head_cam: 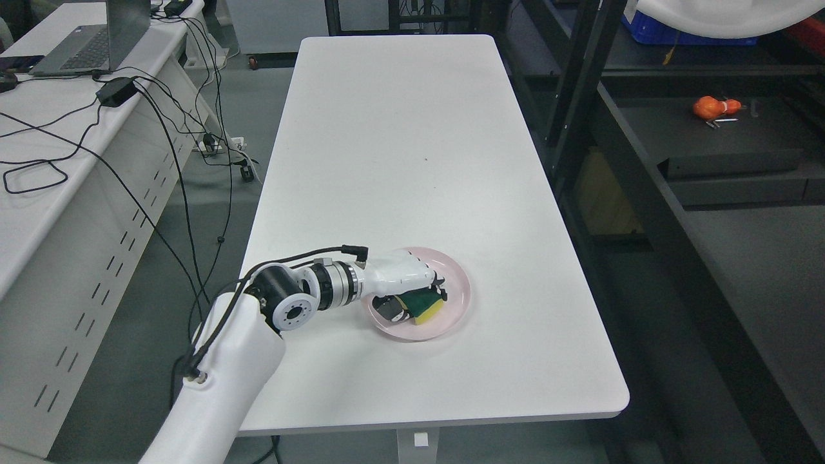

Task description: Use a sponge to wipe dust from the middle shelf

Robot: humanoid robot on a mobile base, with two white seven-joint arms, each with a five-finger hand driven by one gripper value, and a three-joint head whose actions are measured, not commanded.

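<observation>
Head view from my remote station. Shallow round pink plate (459, 298) with a smooth glossy rim, resting on the long white rectangular table (399, 161) near the middle of its front part; inside it lies the one item it holds, a rectangular sponge (427, 305) with a dark green scouring layer on top and a soft yellow foam layer beneath. My left robot hand (412, 298), a glossy white moulded shell with dark fingertips, reaches over the plate from the left. Its fingers (390, 310) are curled around the sponge, thumb side and finger side pressed against opposite faces, so I read the hand as gripping the sponge while the sponge sits within the plate's rim. I cannot tell whether the sponge touches the plate floor or is slightly raised.

White left arm (219, 380), entering from the lower left, with a black and silver cylindrical wrist joint (309, 298) and a black cable (283, 261) looped along it.

Table surface: matte, smooth, with rounded corners.

Right of the table, a dark metal shelving unit (644, 193) with black uprights; on one of its shelves, well apart from the plate, a small orange object (709, 107) whose nature I cannot make out.

Left of the table, a white desk (38, 212) carrying a grey laptop (90, 45), a black power adapter (116, 90) and trailing black wires.
</observation>
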